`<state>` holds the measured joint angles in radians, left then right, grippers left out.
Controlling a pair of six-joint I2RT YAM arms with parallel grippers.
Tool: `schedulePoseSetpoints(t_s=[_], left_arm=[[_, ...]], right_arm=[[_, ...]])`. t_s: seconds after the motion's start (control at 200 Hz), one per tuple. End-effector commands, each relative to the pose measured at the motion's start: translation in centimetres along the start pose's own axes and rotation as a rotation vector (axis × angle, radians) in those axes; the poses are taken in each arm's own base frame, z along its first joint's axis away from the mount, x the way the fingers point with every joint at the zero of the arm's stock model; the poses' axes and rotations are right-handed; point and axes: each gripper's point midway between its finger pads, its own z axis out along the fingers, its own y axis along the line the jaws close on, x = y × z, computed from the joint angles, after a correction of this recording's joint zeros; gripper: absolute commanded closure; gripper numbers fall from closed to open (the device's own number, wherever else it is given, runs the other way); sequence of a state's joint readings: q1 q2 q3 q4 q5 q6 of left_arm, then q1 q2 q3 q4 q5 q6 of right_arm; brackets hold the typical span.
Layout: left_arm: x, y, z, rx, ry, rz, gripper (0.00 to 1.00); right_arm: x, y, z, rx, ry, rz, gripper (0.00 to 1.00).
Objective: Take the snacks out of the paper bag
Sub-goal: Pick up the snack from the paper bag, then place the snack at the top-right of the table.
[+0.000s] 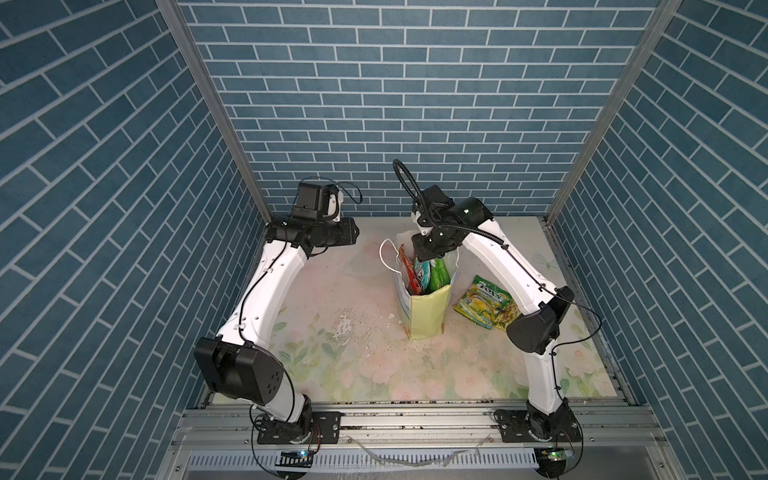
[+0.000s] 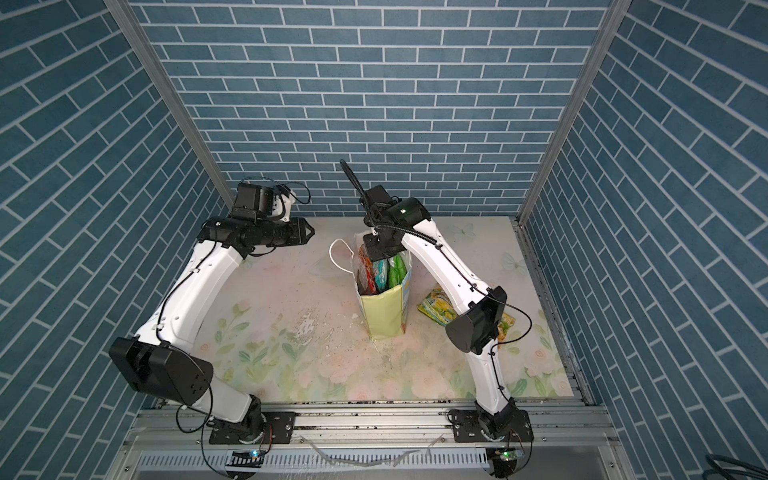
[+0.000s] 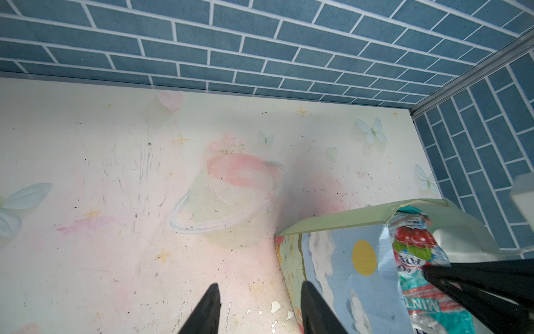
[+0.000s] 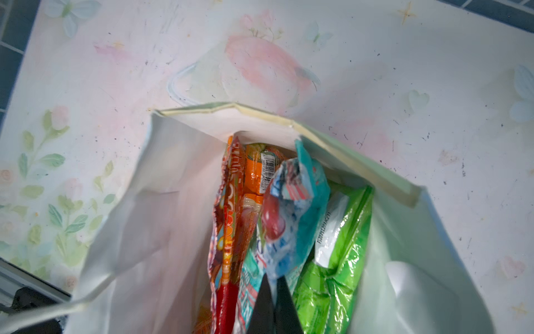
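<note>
We are pinching the teal packet (image 4: 291, 208) inside the paper bag (image 4: 150, 217) with the right tool (image 4: 273, 278); the next move probably calls for a straight upward lift.

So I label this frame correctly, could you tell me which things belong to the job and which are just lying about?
Job: paper bag; red packet, orange packet, teal packet, green packet inside it; green-yellow packet out on the table; right gripper pinching the teal packet; left gripper, open.
Lying about: white flecks.

The floral-printed tabletop (image 1: 332, 353) carries the upright paper bag (image 1: 428, 320) and a green-yellow FOX'S packet (image 1: 482, 307) just beside it.
</note>
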<state>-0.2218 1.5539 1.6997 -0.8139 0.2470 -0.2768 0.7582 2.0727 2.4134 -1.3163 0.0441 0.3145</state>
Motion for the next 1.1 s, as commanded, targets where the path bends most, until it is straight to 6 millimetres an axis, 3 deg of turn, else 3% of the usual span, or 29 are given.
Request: schedulePoseSetpoints(t_s=[0.0, 0.345, 0.715, 0.88, 1.005, 1.095], left_arm=[[-0.4, 0.3, 0.2, -0.012, -0.022, 0.002, 0.53], [-0.3, 0.2, -0.1, -0.005, -0.034, -0.002, 0.53], [-0.7, -0.1, -0.8, 0.003, -0.043, 0.008, 0.52], [-0.8, -0.5, -1.1, 0.005, -0.032, 0.025, 0.53], [-1.2, -0.8, -1.5, 0.005, -0.037, 0.038, 0.53], [-1.4, -1.0, -1.8, 0.005, -0.041, 0.043, 0.53]], right_arm=[[-2.5, 0.7, -5.0, -0.071, -0.160, -0.027, 1.00], [-4.3, 1.7, -10.7, -0.168, -0.316, -0.067, 1.00], [-7.0, 1.3, -21.8, -0.376, -0.620, -0.031, 1.00], [-6.9, -1.1, -25.9, -0.333, -0.732, -0.015, 1.00], [-5.8, -4.5, -29.0, -0.217, -0.803, 0.021, 1.00], [-4.5, -7.2, -29.6, -0.118, -0.800, 0.069, 1.00]])
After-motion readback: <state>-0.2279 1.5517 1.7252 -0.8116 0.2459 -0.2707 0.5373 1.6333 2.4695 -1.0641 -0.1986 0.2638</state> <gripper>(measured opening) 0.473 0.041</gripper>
